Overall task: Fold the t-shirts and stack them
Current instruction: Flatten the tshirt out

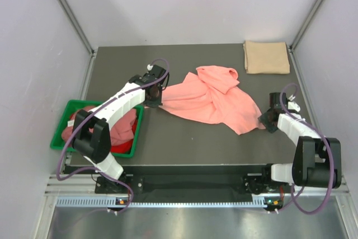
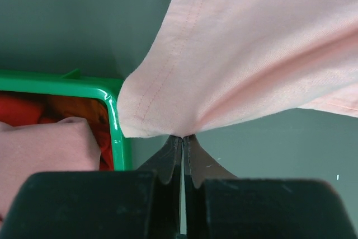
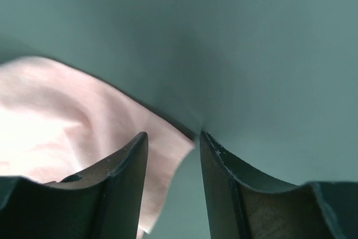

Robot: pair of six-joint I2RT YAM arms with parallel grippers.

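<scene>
A salmon-pink t-shirt [image 1: 212,98] lies crumpled in the middle of the table. My left gripper [image 1: 154,103] is shut on its left edge; in the left wrist view the cloth [image 2: 246,54] rises from the pinched fingertips [image 2: 183,138]. My right gripper [image 1: 268,121] is open at the shirt's right corner; in the right wrist view that corner [image 3: 84,121] lies between the spread jaws [image 3: 173,135] without being pinched. A tan-beige t-shirt [image 1: 265,56] lies folded at the far right corner. Pink and red shirts [image 1: 120,130] fill the bin.
A green plastic bin [image 1: 60,130] stands at the table's left edge, right beside my left arm; its rim shows in the left wrist view [image 2: 114,127]. Grey walls close in the table on three sides.
</scene>
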